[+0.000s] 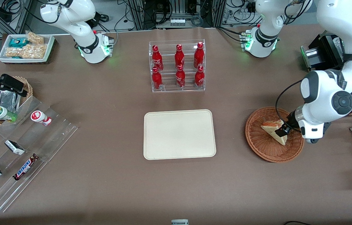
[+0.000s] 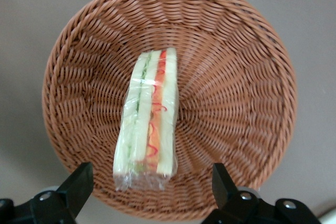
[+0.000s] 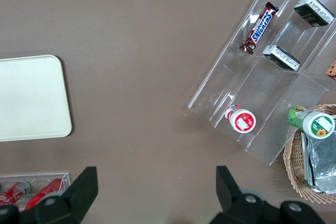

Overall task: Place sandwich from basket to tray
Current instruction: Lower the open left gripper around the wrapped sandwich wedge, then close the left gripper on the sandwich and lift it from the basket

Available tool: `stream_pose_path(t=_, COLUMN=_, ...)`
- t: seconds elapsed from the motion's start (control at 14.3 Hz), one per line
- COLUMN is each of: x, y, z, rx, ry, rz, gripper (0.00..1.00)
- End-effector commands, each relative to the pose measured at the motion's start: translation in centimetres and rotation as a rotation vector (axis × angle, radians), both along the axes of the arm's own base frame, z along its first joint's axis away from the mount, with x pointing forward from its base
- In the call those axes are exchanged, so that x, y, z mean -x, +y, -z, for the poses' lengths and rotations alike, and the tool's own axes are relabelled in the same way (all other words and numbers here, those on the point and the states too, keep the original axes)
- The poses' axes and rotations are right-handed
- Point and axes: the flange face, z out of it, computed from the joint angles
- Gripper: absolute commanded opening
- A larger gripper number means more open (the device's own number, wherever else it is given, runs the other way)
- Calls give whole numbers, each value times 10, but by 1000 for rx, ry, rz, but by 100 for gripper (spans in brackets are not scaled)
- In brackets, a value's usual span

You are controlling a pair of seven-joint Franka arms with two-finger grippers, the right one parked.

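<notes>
Tool (image 2: 149, 195) spread wide over basket (image 1: 266, 150), fingers straddling wrapped sandwich (image 2: 149, 116) lying mid-basket; rim clear all round, tray (image 1: 179, 134) bare nearby.

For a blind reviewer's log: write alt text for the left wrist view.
A wrapped sandwich stands on edge in a round wicker basket, its red-orange and green filling facing the camera. The left arm's end effector hovers just above it, fingers open wide on either side of the sandwich.

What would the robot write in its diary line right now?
phase: reaching | gripper: open, above sandwich | sandwich: in basket | tray: bare
</notes>
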Motion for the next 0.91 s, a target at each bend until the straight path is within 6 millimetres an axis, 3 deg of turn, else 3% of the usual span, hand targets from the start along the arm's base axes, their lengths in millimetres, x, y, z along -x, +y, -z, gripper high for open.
stream_pose_path(t=0.0, x=17, y=1, z=17, rx=-19, ry=-32, rz=-98, gripper=100)
stream_pose_path(t=0.14, x=19, y=1, z=29, rx=-20, ry=-39, rz=-107, gripper=100)
stream_pose_path(t=0.21, x=17, y=2, z=34, rx=-20, ry=-40, rz=-133, gripper=84)
stream_pose_path(t=0.35, x=10, y=3, z=27, rx=-23, ry=-55, rz=-200, gripper=16)
stream_pose_path(t=0.49, x=-2, y=2, z=13, rx=-18, ry=-82, rz=-205, gripper=5)
stream_pose_path(t=0.7, x=-20, y=-6, z=-19, rx=-13, ry=-71, rz=-190, gripper=3)
stream_pose_path(t=0.84, x=-33, y=-31, z=-50, rx=-6, ry=-49, rz=-142, gripper=3)
